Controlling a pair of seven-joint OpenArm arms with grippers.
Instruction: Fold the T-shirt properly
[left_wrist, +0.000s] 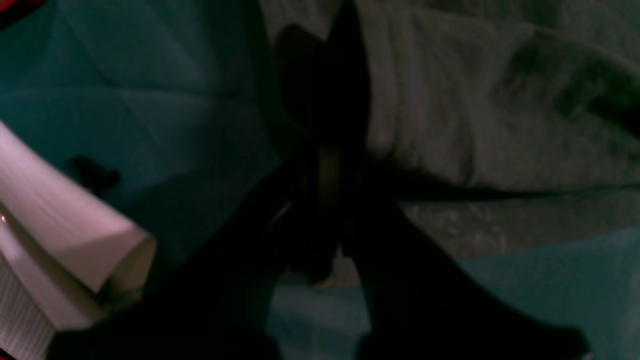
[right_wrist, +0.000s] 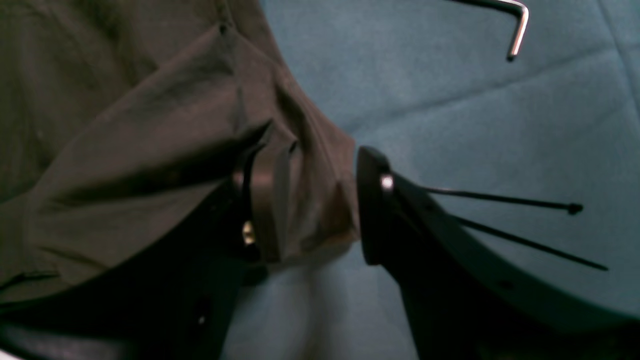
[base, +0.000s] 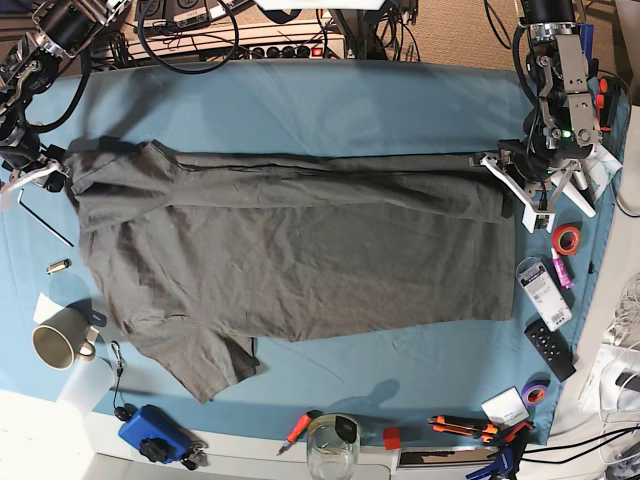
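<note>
The dark grey-brown T-shirt (base: 300, 250) lies spread across the light blue tablecloth (base: 300, 100), its far edge folded over in a long band. At the shirt's left corner in the base view, my right gripper (base: 45, 172) stands open. Its wrist view shows the right gripper (right_wrist: 310, 210) with a fold of the T-shirt (right_wrist: 125, 125) lying between the parted jaws and draped against one finger (right_wrist: 250, 200). On the right end of the band is my left gripper (base: 515, 195). In its dim wrist view the left gripper (left_wrist: 327, 150) is pinched shut at the edge of the T-shirt (left_wrist: 500, 100).
A mug (base: 55, 345) and an Allen key (base: 40, 222) lie by the shirt's left side. A red tape roll (base: 567, 239), a remote (base: 550, 350) and markers sit along the right edge. A glass jar (base: 333, 445), a blue box (base: 150, 432) and hand tools line the front.
</note>
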